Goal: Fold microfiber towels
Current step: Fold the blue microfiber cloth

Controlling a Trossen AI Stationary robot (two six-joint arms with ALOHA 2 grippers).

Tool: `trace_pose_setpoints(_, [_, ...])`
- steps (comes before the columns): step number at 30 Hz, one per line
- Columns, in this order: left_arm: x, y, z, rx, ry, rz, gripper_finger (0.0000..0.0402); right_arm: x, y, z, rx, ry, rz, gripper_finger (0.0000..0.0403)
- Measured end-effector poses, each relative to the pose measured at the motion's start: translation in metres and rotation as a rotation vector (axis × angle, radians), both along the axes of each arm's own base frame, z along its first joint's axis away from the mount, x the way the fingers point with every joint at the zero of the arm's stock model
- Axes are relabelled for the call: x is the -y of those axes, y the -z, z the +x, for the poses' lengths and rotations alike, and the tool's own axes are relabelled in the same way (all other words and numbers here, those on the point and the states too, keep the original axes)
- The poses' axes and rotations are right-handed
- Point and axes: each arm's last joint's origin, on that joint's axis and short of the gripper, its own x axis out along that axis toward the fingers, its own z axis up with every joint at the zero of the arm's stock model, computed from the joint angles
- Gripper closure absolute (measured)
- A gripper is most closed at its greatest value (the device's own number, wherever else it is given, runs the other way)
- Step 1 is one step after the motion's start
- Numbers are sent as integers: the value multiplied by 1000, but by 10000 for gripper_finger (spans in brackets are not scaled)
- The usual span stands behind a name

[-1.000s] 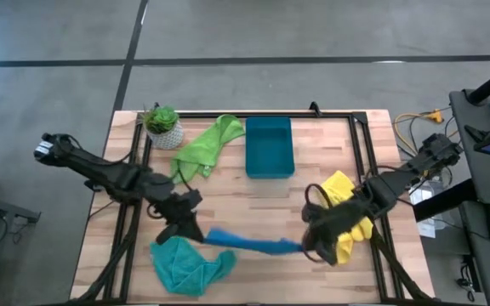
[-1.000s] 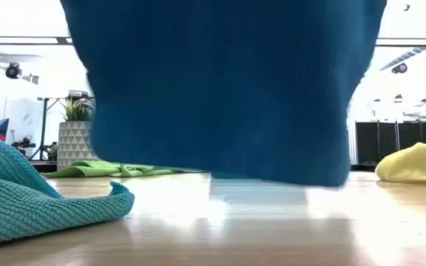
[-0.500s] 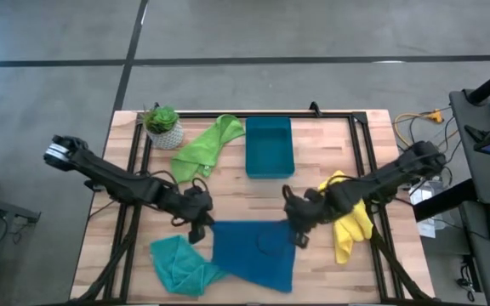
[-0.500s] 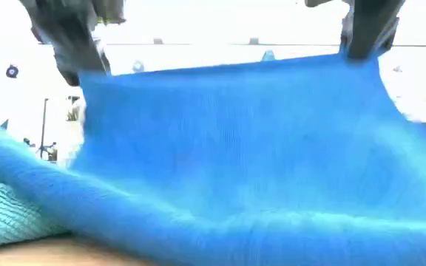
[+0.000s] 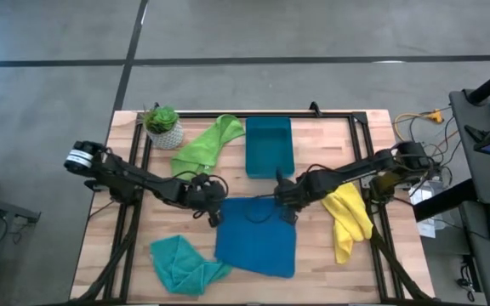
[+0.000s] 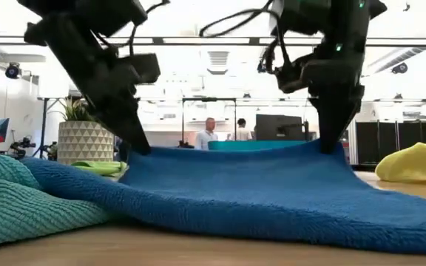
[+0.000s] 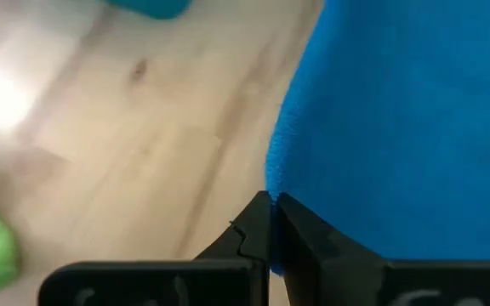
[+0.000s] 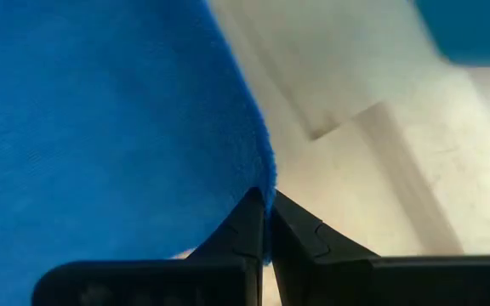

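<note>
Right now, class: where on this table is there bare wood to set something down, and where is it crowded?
Bare wood: the strip between the blue towel and the yellow towel, and behind that towel, right of the bin. Crowded: the middle, where both claws, left and right, pinch the blue towel, with the teal towel alongside.

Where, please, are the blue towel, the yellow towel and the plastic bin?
blue towel (image 5: pixel 255 242), high view, its flat middle
yellow towel (image 5: pixel 350 218), high view, its middle
plastic bin (image 5: pixel 268 145), high view, its floor
</note>
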Motion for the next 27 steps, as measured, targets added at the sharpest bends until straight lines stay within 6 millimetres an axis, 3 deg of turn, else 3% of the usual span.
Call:
trace_pose_setpoints(8, [-8, 15, 6, -42, -35, 18, 401, 19, 13, -2, 22, 60, -6, 394])
trace_pose_setpoints(15, [-18, 12, 7, -19, -116, 95, 401, 33, 18, -2, 23, 114, -23, 390])
trace_pose_setpoints(19, [-27, 13, 7, -27, -146, 98, 397, 41, 18, -1, 31, 144, -31, 366])
trace_pose_setpoints(23, [-37, 12, 7, -39, -147, 122, 362, 46, 9, 1, 64, 170, -94, 325])
trace_pose_setpoints(27, [-45, 9, 5, -47, -172, 147, 308, 47, -14, 0, 150, 180, -140, 284])
